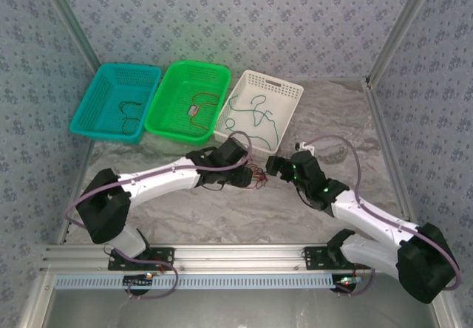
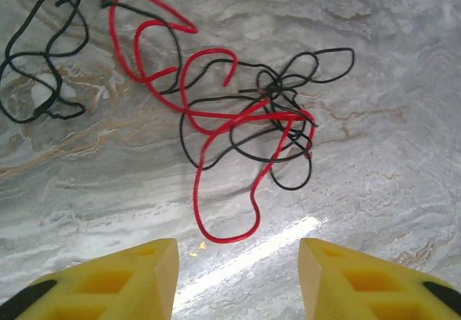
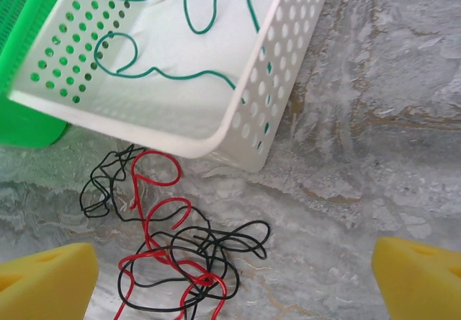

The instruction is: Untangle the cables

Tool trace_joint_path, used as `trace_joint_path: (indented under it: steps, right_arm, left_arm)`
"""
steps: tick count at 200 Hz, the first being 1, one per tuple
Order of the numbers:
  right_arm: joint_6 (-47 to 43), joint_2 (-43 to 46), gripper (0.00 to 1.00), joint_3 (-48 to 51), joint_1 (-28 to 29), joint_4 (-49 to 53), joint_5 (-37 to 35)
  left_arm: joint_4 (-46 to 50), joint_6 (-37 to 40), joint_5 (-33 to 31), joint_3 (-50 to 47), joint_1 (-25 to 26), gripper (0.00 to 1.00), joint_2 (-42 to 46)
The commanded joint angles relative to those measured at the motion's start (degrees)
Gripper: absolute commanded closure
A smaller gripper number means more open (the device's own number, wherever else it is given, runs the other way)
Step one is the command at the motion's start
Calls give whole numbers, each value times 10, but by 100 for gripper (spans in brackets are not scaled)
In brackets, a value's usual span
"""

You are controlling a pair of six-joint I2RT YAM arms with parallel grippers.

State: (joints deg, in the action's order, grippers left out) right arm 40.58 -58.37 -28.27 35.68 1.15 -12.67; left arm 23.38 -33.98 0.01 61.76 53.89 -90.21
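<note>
A tangle of red cable (image 2: 216, 122) and black cable (image 2: 288, 154) lies flat on the marble table, just in front of the white basket; it is also in the top view as the tangle (image 1: 257, 174). My left gripper (image 2: 238, 277) hovers near its red loop, open, with nothing between the yellow fingertips. More black cable (image 2: 43, 68) loops to the left. My right gripper (image 3: 234, 284) stands wide open over the table, with the red cable (image 3: 151, 219) and black cable (image 3: 238, 237) ahead on its left side. A green cable (image 3: 187, 75) lies in the white basket.
Three baskets stand in a row at the back: teal (image 1: 96, 103), green (image 1: 166, 117) and white (image 1: 292, 99), the white one's corner (image 3: 245, 125) close behind the tangle. The teal and green baskets each hold a thin cable. Metal frame posts edge the table.
</note>
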Motion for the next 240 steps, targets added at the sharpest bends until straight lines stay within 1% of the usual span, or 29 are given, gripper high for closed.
trace_joint_path:
  steps: [1,13,34,48,61,89,105,115,120,130,142,151,162,171,188,207,219,240]
  right_arm:
    - [21,19,0,13,-6,6,-8]
    - [27,24,0,19,-6,5,-9]
    - [34,31,0,27,-7,4,-10]
    - [35,33,0,28,-7,6,-10]
    - [34,35,0,27,-8,9,-10]
    - [35,37,0,28,-8,10,-12]
    - [38,38,0,30,-8,10,-13]
    - [38,39,0,30,-8,10,-13]
    - [39,40,0,31,-8,10,-13]
    - [39,42,0,32,-9,11,-13]
    - [39,44,0,34,-9,13,-13]
    - [38,47,0,34,-9,14,-14]
    - [37,49,0,35,-10,15,-15]
    - [35,49,0,36,-10,14,-14]
    - [26,49,0,39,-12,7,-5]
    - [2,48,0,42,-12,-17,32]
    - [-24,47,0,44,-12,-45,72]
    - [-86,28,0,38,-12,-87,168]
  left_arm:
    - [-7,-41,68,-4,0,51,-21]
    - [-6,-26,62,2,3,51,-34]
    - [-6,8,22,4,8,49,-49]
    - [-2,29,1,5,10,45,-62]
    - [10,36,-16,12,12,38,-78]
    - [14,20,-16,33,16,31,-114]
    - [14,11,-5,46,22,30,-138]
    - [19,9,-10,57,28,31,-154]
    - [25,8,-16,64,32,33,-162]
    - [39,5,-34,76,39,41,-176]
    - [51,3,-49,87,43,62,-189]
    - [59,-4,-62,91,44,74,-196]
    - [62,-7,-69,92,45,85,-197]
    - [64,-8,-75,90,45,91,-192]
    - [71,-2,-82,92,45,100,-176]
    - [76,21,-81,98,45,100,-148]
    - [65,47,-70,92,45,100,-121]
    - [16,95,-62,53,44,100,-65]
